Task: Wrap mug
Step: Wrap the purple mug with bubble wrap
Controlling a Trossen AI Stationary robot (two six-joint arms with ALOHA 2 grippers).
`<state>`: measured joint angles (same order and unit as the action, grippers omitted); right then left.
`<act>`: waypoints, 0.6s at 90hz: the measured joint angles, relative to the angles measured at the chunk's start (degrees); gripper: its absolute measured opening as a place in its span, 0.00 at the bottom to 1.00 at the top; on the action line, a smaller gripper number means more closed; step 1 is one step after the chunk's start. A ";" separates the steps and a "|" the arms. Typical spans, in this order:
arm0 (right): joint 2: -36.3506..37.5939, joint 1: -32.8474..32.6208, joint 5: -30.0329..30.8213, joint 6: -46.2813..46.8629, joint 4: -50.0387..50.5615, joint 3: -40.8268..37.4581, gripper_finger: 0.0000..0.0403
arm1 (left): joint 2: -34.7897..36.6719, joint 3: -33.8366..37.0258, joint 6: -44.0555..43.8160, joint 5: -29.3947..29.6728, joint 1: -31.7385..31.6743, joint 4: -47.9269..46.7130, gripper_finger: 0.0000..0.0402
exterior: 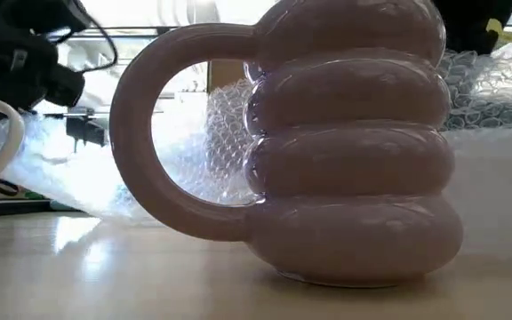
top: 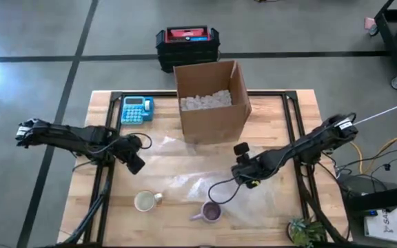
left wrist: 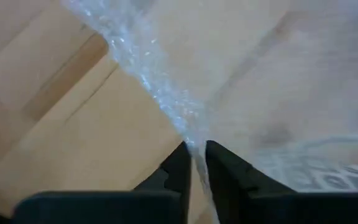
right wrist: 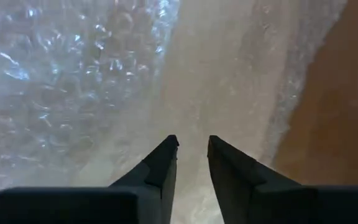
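The left hand (left wrist: 193, 152) is clenched on the edge of the bubble wrap (top: 185, 169) spread across the bench (top: 102, 103) centre. The right hand (right wrist: 192, 146), released, hovers over the wrap's right part. The purple mug (top: 210, 212) stands near the front edge, beside a cream mug (top: 145, 201).

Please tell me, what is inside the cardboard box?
The cardboard box is open at the top and holds white packing pieces. Anything underneath them is covered and cannot be seen.
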<state>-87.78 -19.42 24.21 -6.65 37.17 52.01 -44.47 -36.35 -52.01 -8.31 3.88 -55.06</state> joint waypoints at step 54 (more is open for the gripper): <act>17.01 -18.21 -24.35 63.23 11.78 -1.40 0.47 | -4.95 -8.01 17.21 13.24 0.46 12.88 0.49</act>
<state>-70.77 -37.63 -0.14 56.58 48.94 50.61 -49.42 -44.36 -34.80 4.93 4.34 -42.18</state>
